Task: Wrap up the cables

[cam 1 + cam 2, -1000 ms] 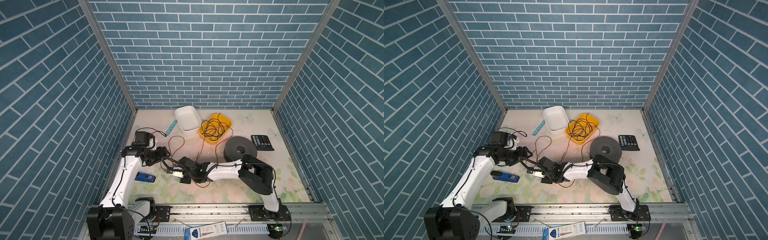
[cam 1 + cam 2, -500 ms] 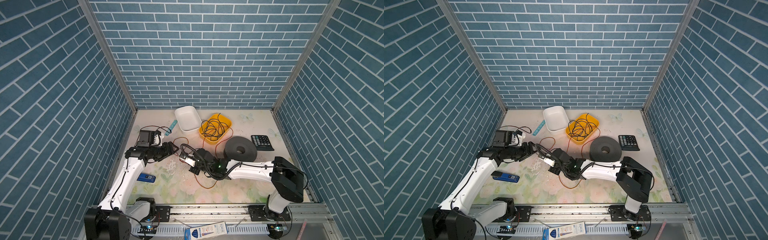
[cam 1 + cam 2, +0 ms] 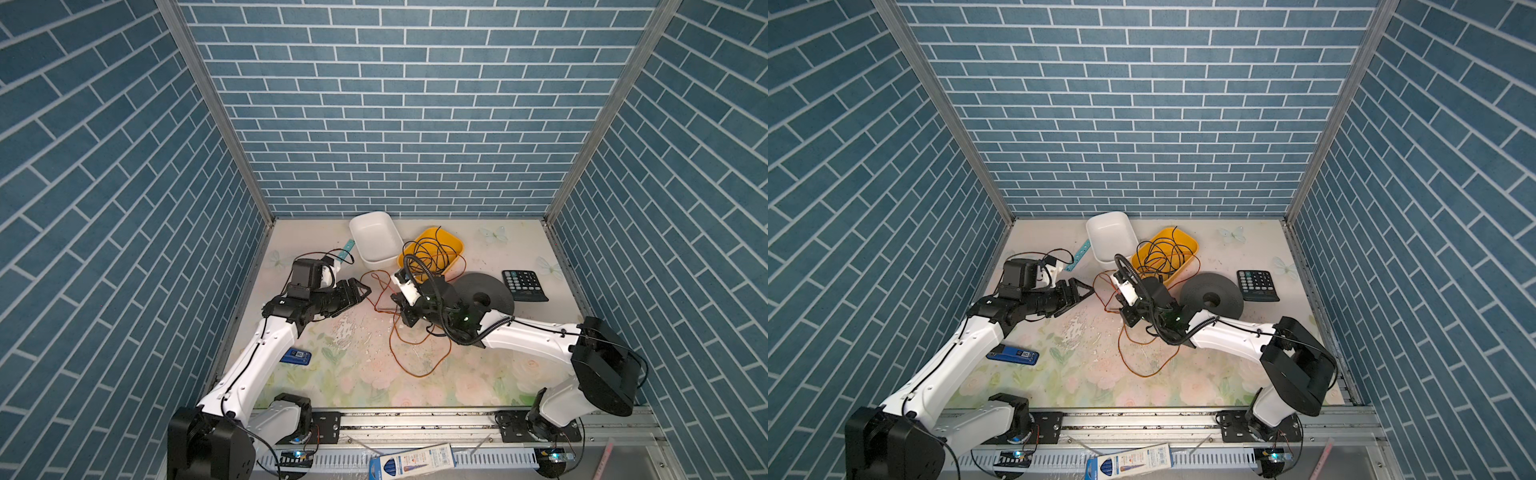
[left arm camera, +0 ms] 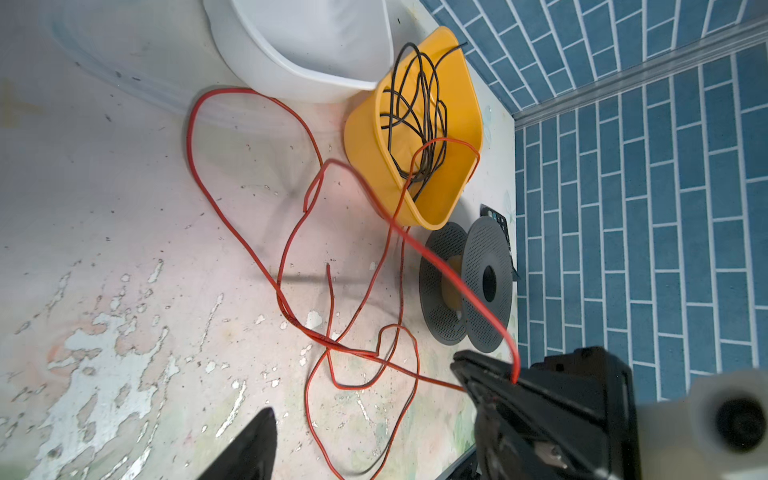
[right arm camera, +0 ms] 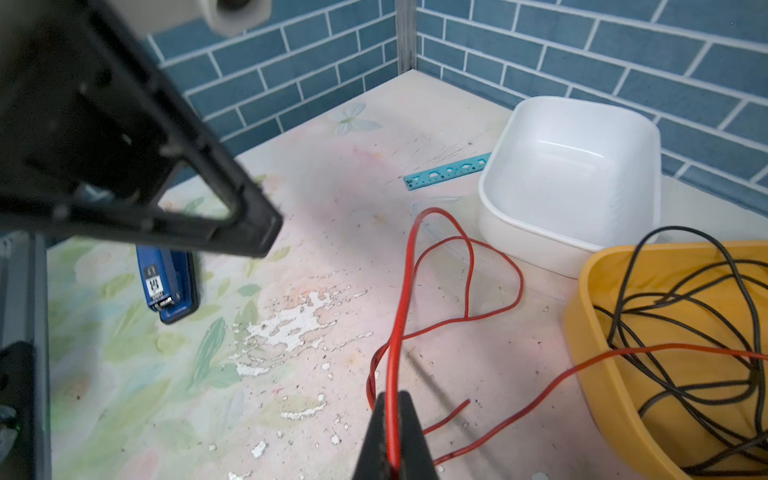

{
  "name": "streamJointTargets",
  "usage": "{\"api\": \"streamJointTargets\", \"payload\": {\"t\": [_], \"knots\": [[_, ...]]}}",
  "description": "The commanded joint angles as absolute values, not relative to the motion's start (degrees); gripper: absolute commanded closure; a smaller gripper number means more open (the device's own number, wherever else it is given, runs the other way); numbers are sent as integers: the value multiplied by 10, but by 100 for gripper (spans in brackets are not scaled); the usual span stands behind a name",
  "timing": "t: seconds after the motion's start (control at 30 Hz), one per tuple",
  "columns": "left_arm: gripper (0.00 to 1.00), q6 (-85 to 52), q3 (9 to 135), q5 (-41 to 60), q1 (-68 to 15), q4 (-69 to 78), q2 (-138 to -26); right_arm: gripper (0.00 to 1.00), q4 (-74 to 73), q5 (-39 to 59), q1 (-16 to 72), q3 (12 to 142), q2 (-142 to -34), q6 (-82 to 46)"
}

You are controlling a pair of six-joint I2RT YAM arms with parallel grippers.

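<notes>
Cable look: your cable (image 3: pixel 420 376) (image 5: pixel 402 299) is one thin orange-red wire, slack and uncoiled, in loose crossing loops.
Cable place: mid-counter (image 3: pixel 478 386). The big loop sags toward 6 o'clock from the right fingers (image 3: pixel 397 298), smaller loops reach 11 o'clock beside the white tub (image 3: pixel 380 262), and one strand crosses the yellow tub (image 3: pixel 457 245) rim at 1 o'clock.
Right fingers: pinched shut on the cable (image 5: pixel 392 399).
Left fingers: spread wide (image 3: pixel 359 289), holding nothing, at 9 o'clock of your right fingers and clear of the cable.
</notes>
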State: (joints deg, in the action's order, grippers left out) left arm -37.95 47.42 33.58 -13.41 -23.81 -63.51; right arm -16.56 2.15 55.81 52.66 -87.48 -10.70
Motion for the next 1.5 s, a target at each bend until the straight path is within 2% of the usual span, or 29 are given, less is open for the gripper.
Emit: {"api": "streamJointTargets", "payload": {"t": [0.0, 0.2, 0.57, 0.9, 1.1, 1.2, 1.3, 1.33, 1.4, 1.47], "knots": [[24, -373, 480, 319, -158, -222, -646, 100, -197, 91, 535, 530, -847, -193], [23, -381, 479, 317, -197, -162, -647, 100, -176, 136, 515, 564, -837, -212], [22, -467, 534, 324, -198, -92, -695, 100, -184, 161, 528, 569, -885, -181], [32, -484, 546, 313, -206, -101, -716, 100, -133, 104, 577, 614, -901, -117], [34, -484, 537, 302, -207, -120, -703, 100, -125, 54, 590, 629, -901, -94], [45, -486, 533, 299, -207, -116, -698, 100, -123, 58, 595, 634, -905, -77], [62, -481, 543, 296, -207, -122, -699, 100, -112, 63, 597, 635, -908, -74], [71, -476, 550, 294, -206, -128, -698, 100, -108, 60, 597, 633, -906, -77], [86, -462, 567, 289, -204, -154, -700, 89, -106, 54, 596, 620, -897, -88], [96, -440, 590, 289, -199, -188, -702, 74, -111, 54, 596, 594, -877, -92]]}}
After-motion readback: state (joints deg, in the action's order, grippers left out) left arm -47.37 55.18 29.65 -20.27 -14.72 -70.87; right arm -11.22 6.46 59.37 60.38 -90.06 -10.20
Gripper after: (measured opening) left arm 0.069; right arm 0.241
